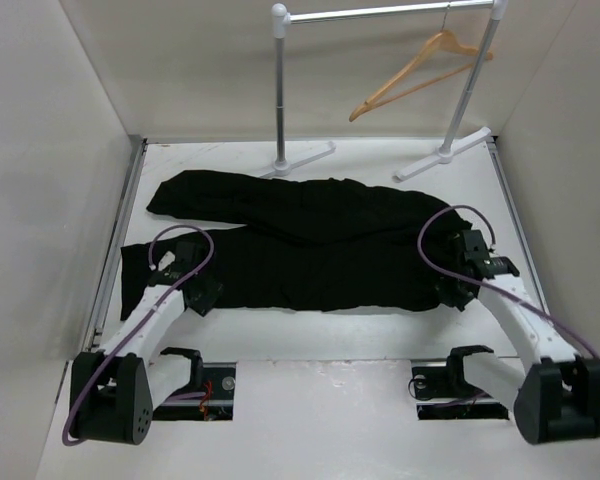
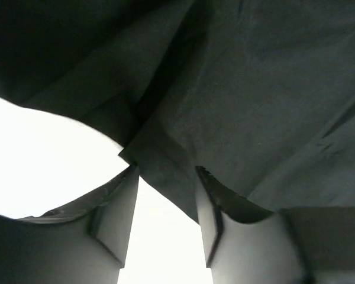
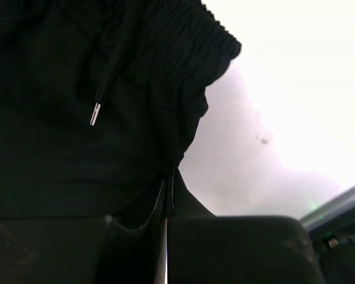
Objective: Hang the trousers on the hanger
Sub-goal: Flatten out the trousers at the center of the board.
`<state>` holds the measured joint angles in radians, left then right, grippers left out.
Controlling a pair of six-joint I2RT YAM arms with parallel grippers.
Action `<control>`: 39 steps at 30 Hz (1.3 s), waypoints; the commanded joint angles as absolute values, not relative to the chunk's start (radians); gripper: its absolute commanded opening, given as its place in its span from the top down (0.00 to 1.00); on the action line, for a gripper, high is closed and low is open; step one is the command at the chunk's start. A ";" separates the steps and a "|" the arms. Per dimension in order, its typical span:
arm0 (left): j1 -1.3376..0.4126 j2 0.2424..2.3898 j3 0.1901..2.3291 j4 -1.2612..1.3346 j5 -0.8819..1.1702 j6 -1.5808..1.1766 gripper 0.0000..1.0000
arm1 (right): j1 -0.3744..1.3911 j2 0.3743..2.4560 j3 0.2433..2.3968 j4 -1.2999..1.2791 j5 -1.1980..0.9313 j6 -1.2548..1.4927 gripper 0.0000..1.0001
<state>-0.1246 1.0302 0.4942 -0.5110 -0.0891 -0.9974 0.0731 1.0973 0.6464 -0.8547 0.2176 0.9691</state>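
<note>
While our right claw clamps the waistband of the black fabric trousers, our left claw straddles a fold half-open; lifting now could drop that end.

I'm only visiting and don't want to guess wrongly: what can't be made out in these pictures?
- Top view: where the left end effector and right end effector meet the trousers; black wrists over black cloth hide it.
- Top view: how the hanger hooks onto the rail; the hook is too thin and small.
- Right wrist view: how much cloth is pinched; it is dark, and the shut fingers cover it.
</note>
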 commanded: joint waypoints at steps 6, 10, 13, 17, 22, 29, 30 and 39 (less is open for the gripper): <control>-0.078 1.014 0.376 -0.457 0.029 -1.020 0.96 | -0.005 0.747 0.709 -1.181 0.196 1.016 1.00; -0.064 0.902 0.356 -0.566 0.086 -1.032 1.00 | -0.122 0.704 0.778 -1.253 0.251 0.876 1.00; -0.062 0.792 0.377 -0.707 0.091 -1.032 1.00 | -0.176 0.681 0.822 -1.290 0.278 0.822 0.86; -0.085 0.698 0.428 -0.863 0.101 -1.034 0.93 | -0.173 0.681 0.830 -1.264 0.259 0.812 0.41; -0.119 0.609 0.579 -0.943 0.036 -1.031 0.63 | -0.118 0.730 0.940 -1.204 0.250 0.752 0.26; -0.027 0.909 0.944 -0.679 -0.051 -0.945 0.59 | 0.218 0.937 0.991 -0.928 0.143 0.781 0.97; 0.008 0.976 0.992 -0.631 -0.038 -0.945 0.59 | 0.284 0.971 0.991 -0.898 0.141 0.781 1.00; 0.238 1.575 1.317 -0.332 -0.020 -0.937 0.52 | 0.596 1.109 0.919 -0.672 0.088 0.724 0.93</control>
